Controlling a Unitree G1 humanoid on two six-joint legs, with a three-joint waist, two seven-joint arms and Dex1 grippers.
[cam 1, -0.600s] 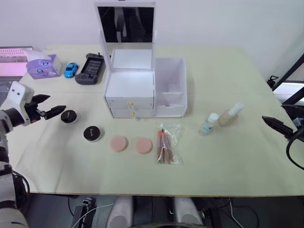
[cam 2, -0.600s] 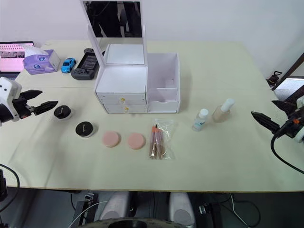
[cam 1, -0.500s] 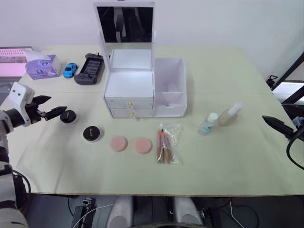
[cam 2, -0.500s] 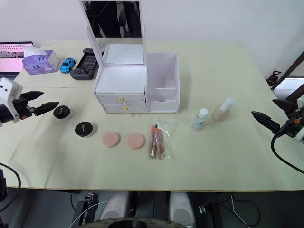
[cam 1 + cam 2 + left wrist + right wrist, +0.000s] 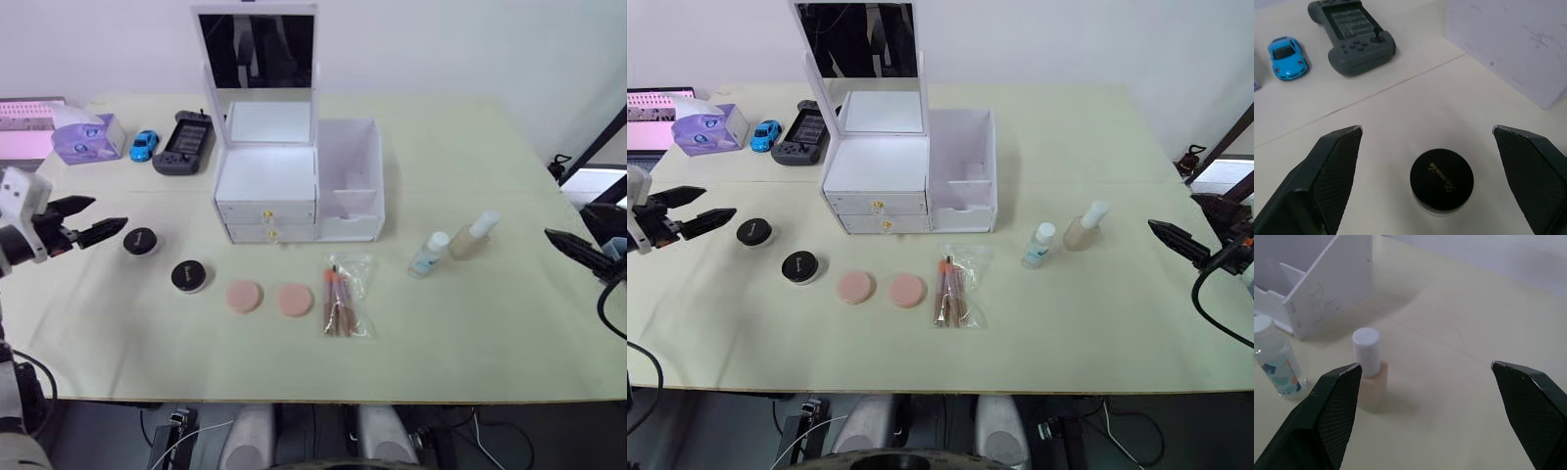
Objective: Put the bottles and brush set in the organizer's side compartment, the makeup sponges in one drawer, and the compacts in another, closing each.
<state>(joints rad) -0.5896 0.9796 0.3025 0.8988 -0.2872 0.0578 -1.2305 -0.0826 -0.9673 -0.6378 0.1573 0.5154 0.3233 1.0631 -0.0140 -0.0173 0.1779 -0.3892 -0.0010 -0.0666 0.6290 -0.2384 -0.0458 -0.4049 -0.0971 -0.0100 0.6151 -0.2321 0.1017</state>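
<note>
The white organizer (image 5: pixel 266 191) stands at mid-table with its mirror lid up, both drawers shut, and the open-topped side compartment (image 5: pixel 350 181) on its right. In front lie two black compacts (image 5: pixel 140 241) (image 5: pixel 189 275), two pink makeup sponges (image 5: pixel 244 296) (image 5: pixel 294 300) and the bagged brush set (image 5: pixel 343 305). Both bottles stand further right, one clear (image 5: pixel 429 255) and one beige (image 5: pixel 474 236). My left gripper (image 5: pixel 111 211) is open just left of the far-left compact (image 5: pixel 1442 179), apart from it. My right gripper (image 5: pixel 1423 365) is open, well right of the beige bottle (image 5: pixel 1370 372).
At the back left are a purple tissue box (image 5: pixel 86 135), a blue toy car (image 5: pixel 145 145), a grey game controller (image 5: pixel 184 142) and a pink-screened laptop (image 5: pixel 24 113). The table's front edge runs just below the brush set.
My left gripper has drawn back to the left, away from the far-left compact. My right gripper has risen slightly. The objects have not moved.
</note>
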